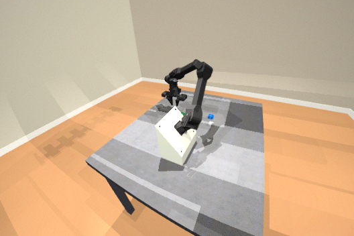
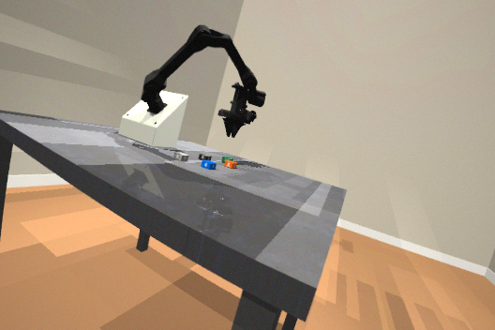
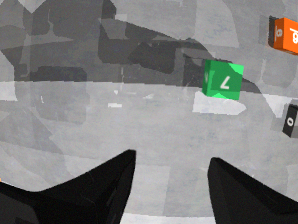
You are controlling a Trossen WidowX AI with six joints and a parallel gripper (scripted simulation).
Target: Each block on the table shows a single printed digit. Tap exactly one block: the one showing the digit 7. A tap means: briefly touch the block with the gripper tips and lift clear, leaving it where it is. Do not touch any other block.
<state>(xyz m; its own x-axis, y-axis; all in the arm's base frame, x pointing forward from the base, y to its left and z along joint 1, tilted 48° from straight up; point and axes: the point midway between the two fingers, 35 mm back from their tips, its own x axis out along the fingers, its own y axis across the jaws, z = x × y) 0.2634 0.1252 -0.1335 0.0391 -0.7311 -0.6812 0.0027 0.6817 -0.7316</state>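
The green block shows a white 7 on its top in the wrist view. It sits on the table, beyond and to the right of the fingertips in that view, and is partly hidden by the arm's base in the top view. My gripper is open, with nothing between its fingers. It points down and hangs well above the table and the blocks.
An orange block and a black block showing 0 are right of the green one in the wrist view. A blue block and a whitish block sit farther off.
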